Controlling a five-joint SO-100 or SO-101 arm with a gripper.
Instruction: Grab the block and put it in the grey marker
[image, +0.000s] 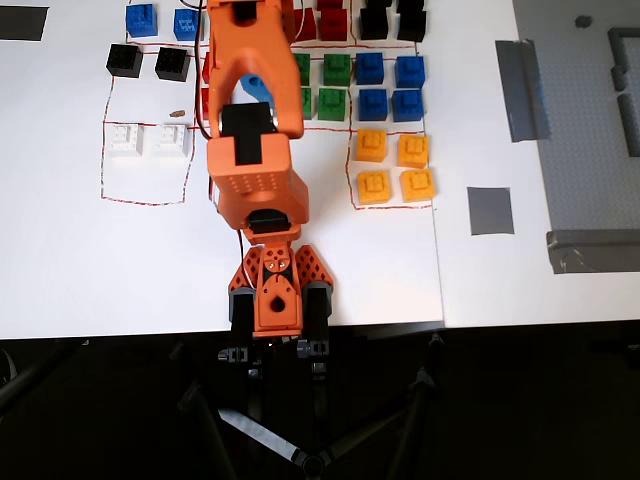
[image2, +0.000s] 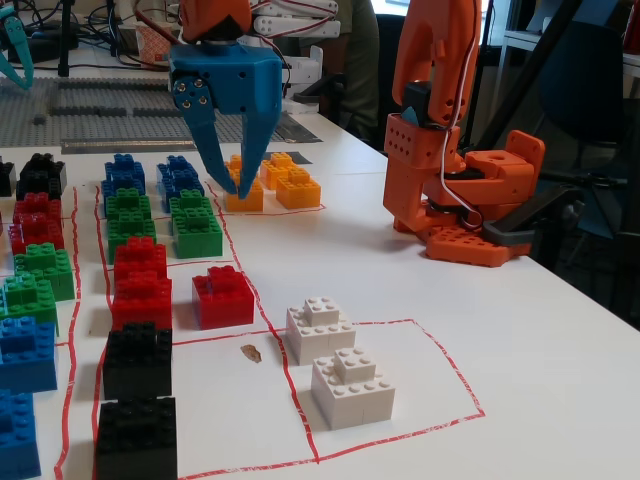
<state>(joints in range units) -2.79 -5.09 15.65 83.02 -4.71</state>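
Two white blocks sit side by side inside a red-outlined box, one (image: 125, 140) (image2: 352, 385) and the other (image: 172, 140) (image2: 320, 328); either fits the block. The grey marker (image: 490, 210) lies flat to the right of the yellow blocks in the overhead view. My blue gripper (image2: 237, 190) hangs with its fingers pointing down, above the table between the red and green blocks and well beyond the white ones. Its tips meet and hold nothing. In the overhead view the orange arm hides it except for a blue sliver (image: 256, 88).
Rows of black (image2: 137, 360), red (image2: 222, 296), green (image2: 196, 222), blue (image2: 124, 172) and yellow (image: 395, 165) blocks fill the red-lined boxes. The arm's base (image: 272, 295) stands at the table's front edge. A studded grey baseplate (image: 590, 130) with grey tape strips (image: 520, 90) lies at the right.
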